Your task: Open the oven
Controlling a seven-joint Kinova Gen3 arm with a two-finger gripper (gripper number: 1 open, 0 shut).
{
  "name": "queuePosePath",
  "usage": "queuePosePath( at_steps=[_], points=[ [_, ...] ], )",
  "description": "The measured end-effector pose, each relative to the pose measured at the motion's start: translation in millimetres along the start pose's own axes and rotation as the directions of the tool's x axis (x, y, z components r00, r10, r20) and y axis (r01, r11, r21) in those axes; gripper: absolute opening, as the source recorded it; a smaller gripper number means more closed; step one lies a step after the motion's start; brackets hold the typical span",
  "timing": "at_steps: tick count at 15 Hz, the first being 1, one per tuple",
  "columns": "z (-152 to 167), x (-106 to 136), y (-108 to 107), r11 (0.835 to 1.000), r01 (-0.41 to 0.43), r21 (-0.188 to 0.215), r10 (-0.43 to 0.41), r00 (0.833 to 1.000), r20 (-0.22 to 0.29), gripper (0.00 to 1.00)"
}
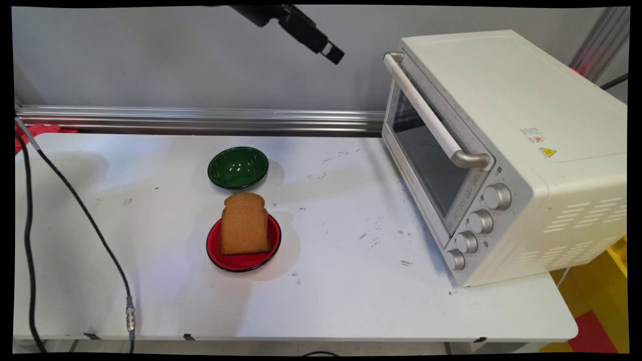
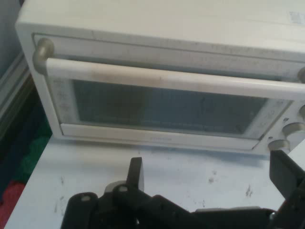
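While its door is shut and nothing is held, a cream toaster oven (image 1: pixel 506 150) fills the right half of the main view, its glass front turned toward the frame's middle, a long pale handle (image 1: pixel 426 113) across the top of the door and four knobs (image 1: pixel 479 220) down its lower right edge. A white table (image 1: pixel 351 281) carries it, scuffed with dark marks. At centre left lies a red plate (image 1: pixel 244 244) bearing an upright slice of brown bread (image 1: pixel 244 223); just above it in the frame, apart from it, sits an empty green bowl (image 1: pixel 237 167). High at the top centre, the black gripper (image 1: pixel 333 53) hangs in the air, well apart from the bread and left of the oven's handle. Seen from the hand view, the fingers (image 2: pixel 137 174) stand spread wide, empty, with the oven door (image 2: pixel 162 107) and handle (image 2: pixel 167 78) squarely ahead between them, untouched. The bread remains on its plate.
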Motion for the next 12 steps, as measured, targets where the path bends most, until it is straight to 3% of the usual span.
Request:
queuePosePath(
  at_steps=[3,4,12],
  points=[
    [1.9,8.4,3.5,1.000,-0.002,-0.004,0.002,1.000,0.006,1.00],
    [2.5,11.0,4.6,1.000,-0.002,-0.006,0.002,1.000,0.008,0.00],
    [9.2,17.5,5.3,1.000,0.005,-0.012,-0.005,0.999,0.035,0.00]
  ],
)
